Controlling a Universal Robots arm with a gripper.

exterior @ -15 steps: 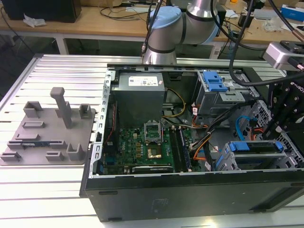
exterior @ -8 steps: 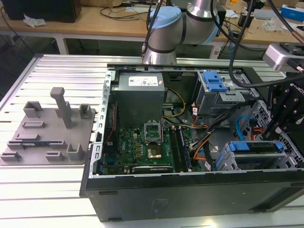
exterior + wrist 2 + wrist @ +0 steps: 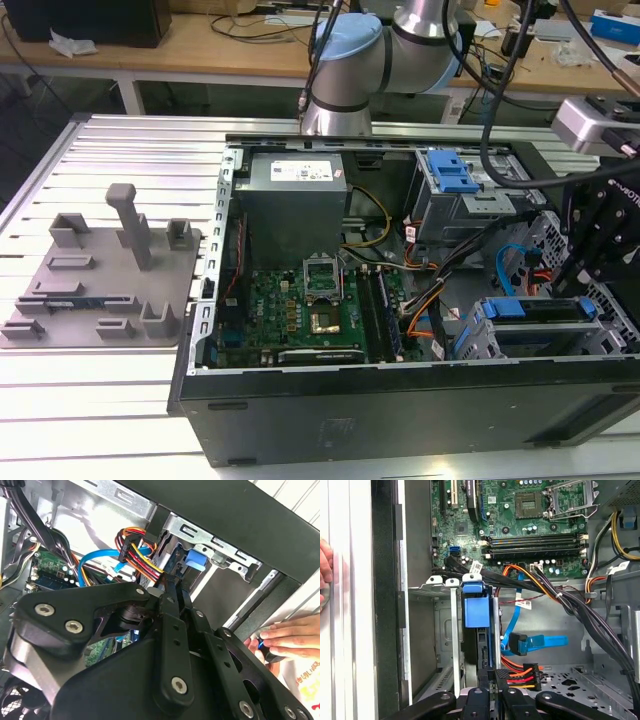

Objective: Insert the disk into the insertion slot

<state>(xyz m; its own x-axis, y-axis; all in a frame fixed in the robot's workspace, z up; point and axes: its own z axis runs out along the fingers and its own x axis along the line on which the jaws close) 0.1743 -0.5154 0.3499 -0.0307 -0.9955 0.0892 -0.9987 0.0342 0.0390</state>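
Jaws drawn together, black gripper [image 3: 493, 674] sat at the near end of the flat silver hard drive in its bright blue plastic carrier [image 3: 473, 611]. I saw it standing edge-on inside the grey metal cage's low slot [image 3: 445, 630], long axis straight ahead of the jaws.

A robotics lab; slatted aluminium table [image 3: 120, 400], opened computer case [image 3: 400, 400], cluttered workbench [image 3: 200, 50].

**Robot arm and gripper: outward appearance**

The arm [image 3: 345, 70] has silvery tubular links and rounded joint housings capped in pale blue, with black cables [image 3: 487, 120] looping beside it. The gripper [image 3: 172, 585] is matte black, built of flat bar linkages on a broad plate, pinned with silver round-headed screws [image 3: 74, 626]
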